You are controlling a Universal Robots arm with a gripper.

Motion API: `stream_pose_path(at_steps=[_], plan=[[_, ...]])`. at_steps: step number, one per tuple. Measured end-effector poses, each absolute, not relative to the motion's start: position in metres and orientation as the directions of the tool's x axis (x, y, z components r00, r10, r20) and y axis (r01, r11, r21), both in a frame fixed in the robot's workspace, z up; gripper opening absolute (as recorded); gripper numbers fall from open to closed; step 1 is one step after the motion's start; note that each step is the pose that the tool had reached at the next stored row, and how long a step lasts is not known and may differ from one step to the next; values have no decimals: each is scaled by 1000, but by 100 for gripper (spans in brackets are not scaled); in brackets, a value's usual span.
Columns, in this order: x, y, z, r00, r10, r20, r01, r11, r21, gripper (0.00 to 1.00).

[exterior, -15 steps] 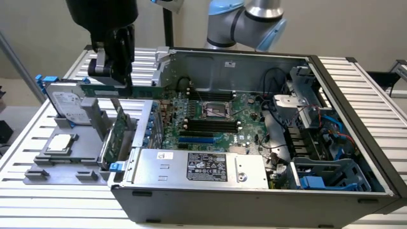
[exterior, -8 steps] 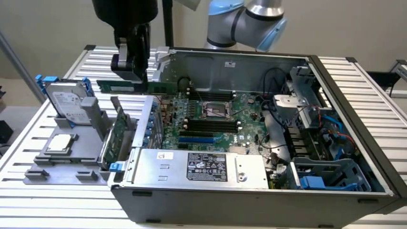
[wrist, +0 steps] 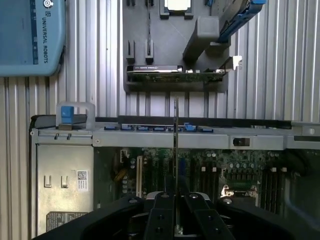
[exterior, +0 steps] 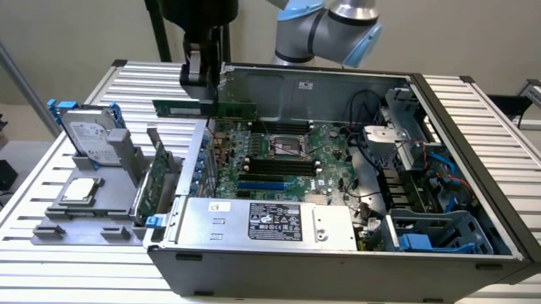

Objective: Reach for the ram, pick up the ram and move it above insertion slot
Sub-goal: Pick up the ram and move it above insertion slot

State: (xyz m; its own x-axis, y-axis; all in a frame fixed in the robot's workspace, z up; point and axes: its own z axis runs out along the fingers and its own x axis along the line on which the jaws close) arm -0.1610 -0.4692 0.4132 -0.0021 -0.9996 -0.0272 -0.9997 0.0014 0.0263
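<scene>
The open computer case [exterior: 439,164] is laid flat on the slatted table [exterior: 76,253], so the motherboard [exterior: 279,158] is exposed from above. The ram [exterior: 204,109] is held edge-down over the case's rear corner, clamped between the closed fingers of the gripper [exterior: 201,79], for vertical insertion.

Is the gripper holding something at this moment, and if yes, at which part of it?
Yes. The gripper holds the ram by its upper long edge, near the middle, above the open computer case.
</scene>
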Motion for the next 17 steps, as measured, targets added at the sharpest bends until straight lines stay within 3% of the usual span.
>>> stream_pose_path(at_steps=[17], plan=[[-99,-436,411,-2,-1000,-26,-1000,1,26,14]])
